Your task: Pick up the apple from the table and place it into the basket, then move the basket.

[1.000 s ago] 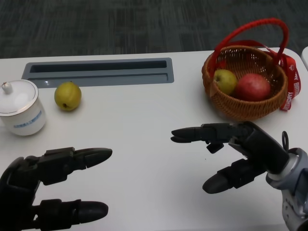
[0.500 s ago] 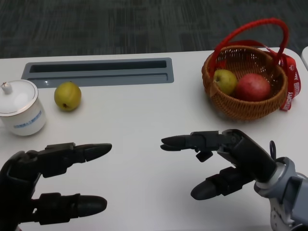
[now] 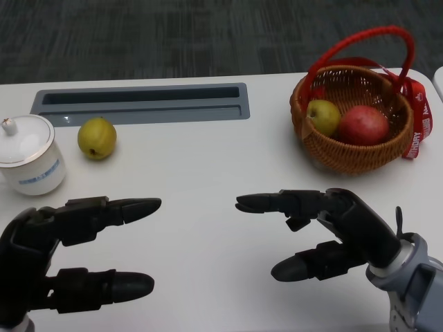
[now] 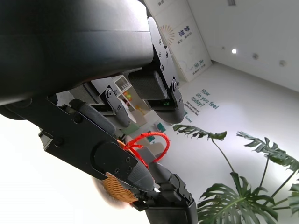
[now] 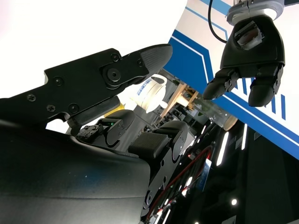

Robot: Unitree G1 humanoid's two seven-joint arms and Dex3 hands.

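Right hand (image 3: 332, 232): shifted slightly nearer the robot than a second ago, fingers spread, empty. Left hand (image 3: 62, 263): little changed, fingers apart, holding nothing. Red apple (image 3: 363, 124): unmoved in the wicker basket (image 3: 353, 158), beside a yellow-green fruit (image 3: 323, 116); beyond the right hand, apart from it. Round; no clear long axis. Basket's red handle (image 3: 360, 43) arches upright. Table (image 3: 208, 166): white cup (image 3: 29, 153), yellow pear (image 3: 97, 137) far left.

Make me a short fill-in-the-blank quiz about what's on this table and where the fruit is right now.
1. The red apple lies inside the ____.
2. The white lidded cup stands beside a yellow-green ____ on the table.
3. The basket has a handle coloured ____.
4. The left hand and right hand each hold ____.

Missing words: basket; fruit; red; nothing
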